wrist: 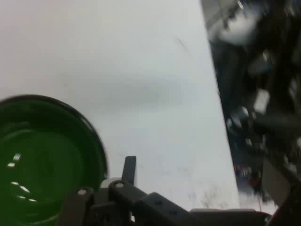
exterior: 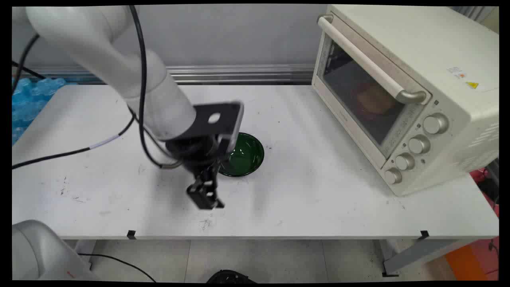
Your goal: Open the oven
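From above the table's near side, the arm comes down from the upper left and its gripper (exterior: 207, 199) hangs low over the white table (exterior: 318, 199), near the front edge. Just behind the gripper, partly hidden by the wrist, a dark green bowl (exterior: 247, 157) sits upright on the table, about in the middle. The gripper is beside the bowl, not in it, and I see nothing held. If the fingers are spread or closed, I cannot tell from here. On the right end of the table stands a cream toaster oven (exterior: 402, 91) with its door closed; something reddish shows dimly through the glass. Four knobs (exterior: 414, 145) run down its front.

From the hand camera, the bowl (wrist: 42, 160) fills the lower left corner and it looks empty. The black linkage rises at the bottom edge, beside the bowl's rim. The table (wrist: 141, 70) fills most of the picture, and its edge runs down the right side.
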Controlling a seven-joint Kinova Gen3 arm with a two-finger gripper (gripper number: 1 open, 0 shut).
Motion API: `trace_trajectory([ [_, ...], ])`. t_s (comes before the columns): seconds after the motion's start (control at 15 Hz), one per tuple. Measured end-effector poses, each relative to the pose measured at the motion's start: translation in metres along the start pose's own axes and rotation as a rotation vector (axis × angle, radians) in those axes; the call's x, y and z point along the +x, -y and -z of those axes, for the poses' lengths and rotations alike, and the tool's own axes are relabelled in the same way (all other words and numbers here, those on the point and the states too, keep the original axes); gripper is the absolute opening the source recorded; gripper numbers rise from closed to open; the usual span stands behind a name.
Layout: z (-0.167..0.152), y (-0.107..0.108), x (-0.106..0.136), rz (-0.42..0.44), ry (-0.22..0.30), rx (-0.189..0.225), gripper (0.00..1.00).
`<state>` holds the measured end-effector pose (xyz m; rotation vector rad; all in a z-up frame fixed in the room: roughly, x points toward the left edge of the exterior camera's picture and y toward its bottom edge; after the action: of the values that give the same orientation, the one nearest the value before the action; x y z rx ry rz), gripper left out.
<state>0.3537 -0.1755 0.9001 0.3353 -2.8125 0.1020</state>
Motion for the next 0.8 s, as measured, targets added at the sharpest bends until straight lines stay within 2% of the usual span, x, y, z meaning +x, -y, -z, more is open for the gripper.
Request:
trace_trajectory([
  [0.13,0.009,0.006,0.007,0.062,-0.040,0.030,1.00],
  [0.47,0.034,0.031,0.037,0.242,-0.192,0.127,1.00],
  [0.8,0.051,0.058,0.065,0.356,-0.319,0.206,1.00],
])
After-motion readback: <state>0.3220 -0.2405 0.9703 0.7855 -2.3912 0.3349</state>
